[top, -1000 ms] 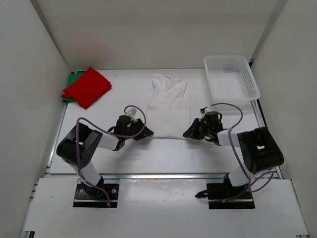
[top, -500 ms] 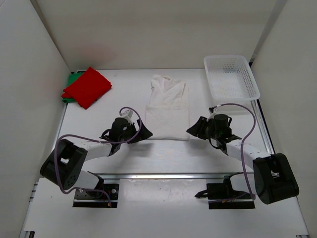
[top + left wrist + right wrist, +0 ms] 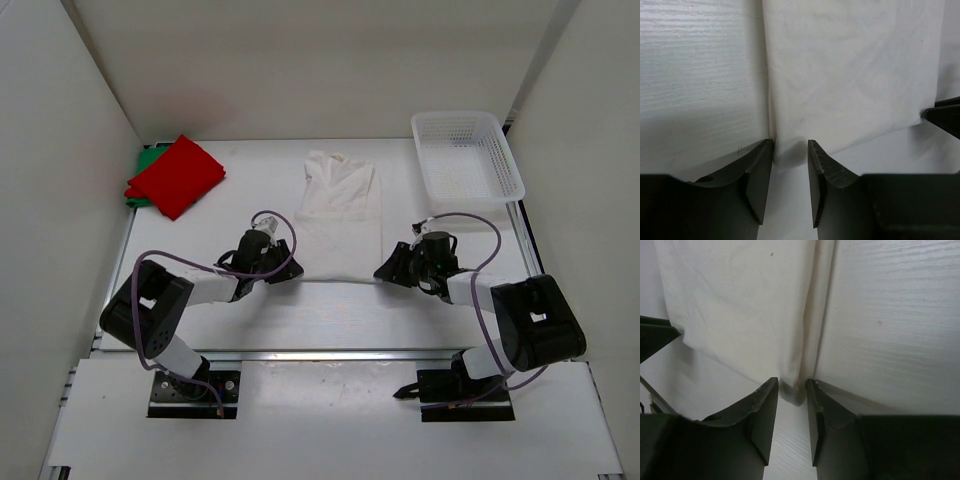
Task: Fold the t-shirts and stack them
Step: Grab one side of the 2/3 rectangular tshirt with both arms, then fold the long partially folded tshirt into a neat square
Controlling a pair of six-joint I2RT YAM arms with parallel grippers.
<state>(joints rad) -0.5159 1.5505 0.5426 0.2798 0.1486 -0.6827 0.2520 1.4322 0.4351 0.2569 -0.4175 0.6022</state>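
- Step in hand, by my reading: the crosswise fold of the white shirt (image 3: 340, 215), which lay narrow and lengthwise at mid-table (image 3: 250, 200).
- Left gripper (image 3: 790, 150): jaws apart, straddling the near left corner.
- Right gripper (image 3: 792, 387): jaws apart, straddling the near right corner.
- Next, likely: pinch both corners, then lift evenly and carry the hem toward the collar.
- Red shirt (image 3: 178, 175) lay folded on the green shirt (image 3: 145, 165), far left.
- Basket (image 3: 455, 116), far right, showed no shirt inside.

Item 1: white rectangular plastic mesh basket (image 3: 467, 130), upright, at 1 o'clock on the tabletop, close to its right edge.
Item 2: white wood-grain tabletop (image 3: 250, 190), flat.
Item 3: plain white wall panels (image 3: 300, 70), standing around the tabletop at 9, 12 and 3 o'clock.
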